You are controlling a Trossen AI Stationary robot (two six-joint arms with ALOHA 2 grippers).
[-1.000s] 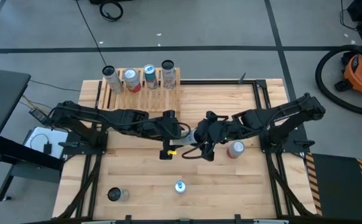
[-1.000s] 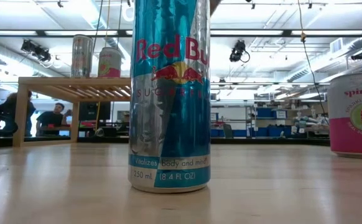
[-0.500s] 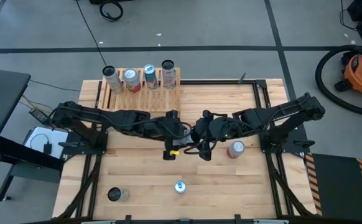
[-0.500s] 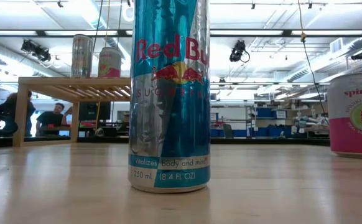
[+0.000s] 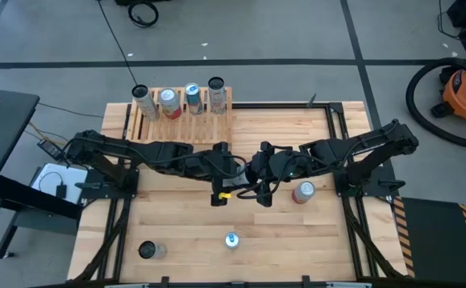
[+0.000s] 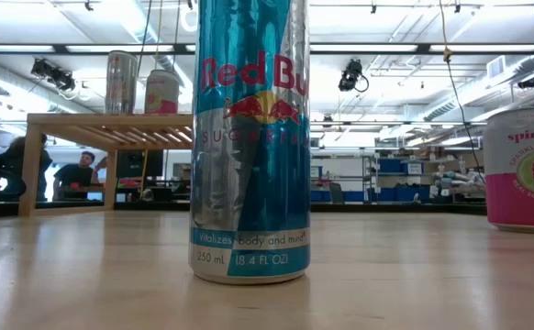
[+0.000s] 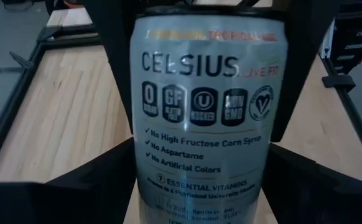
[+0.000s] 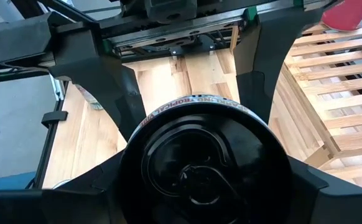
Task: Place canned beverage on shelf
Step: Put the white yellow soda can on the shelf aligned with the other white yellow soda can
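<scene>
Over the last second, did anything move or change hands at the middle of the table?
The right gripper shifted slightly toward the left gripper; both now hold the Celsius can between them at mid-table. Nothing was visibly let go. Unchanged: four cans on the shelf, the Red Bull can, the pink Spindrift can and the dark-topped can.

four cans on the shelf, seemingly at the table's far-left edge

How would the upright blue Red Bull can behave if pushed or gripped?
The Red Bull can is tall and slim on a narrow base, so a high push would probably tip it, and then it could roll. Its glossy wall looks slippery and may dent under hard squeezing.
</scene>
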